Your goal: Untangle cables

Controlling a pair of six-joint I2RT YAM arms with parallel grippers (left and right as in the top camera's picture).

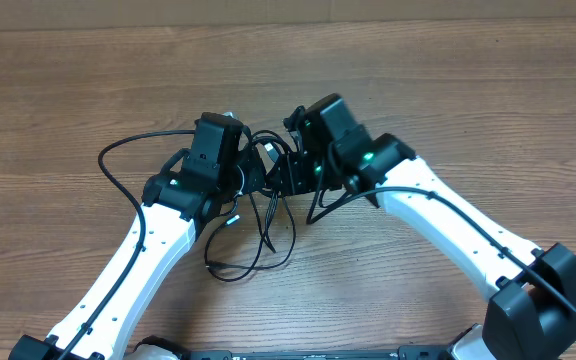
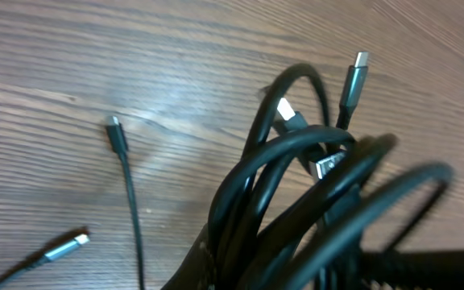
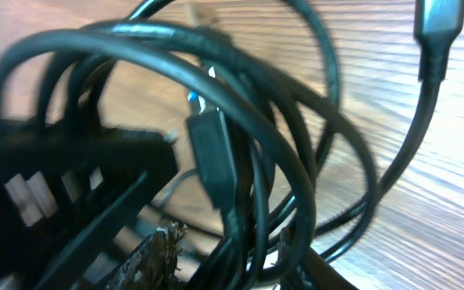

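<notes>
The thin black cables form a tangle between my two arms at the middle of the table, with loops trailing toward the front and to the left. My left gripper is shut on a bundle of strands, which rises from its jaws. Above the bundle a silver-tipped plug points up. Two loose plug ends lie on the wood at the left. My right gripper faces it closely; its fingers stand apart, and several strands with a black plug pass between them.
The wooden table stretches to all sides of the tangle. One cable loop reaches out to the left of the left arm. The thicker black lead along the right arm belongs to the robot.
</notes>
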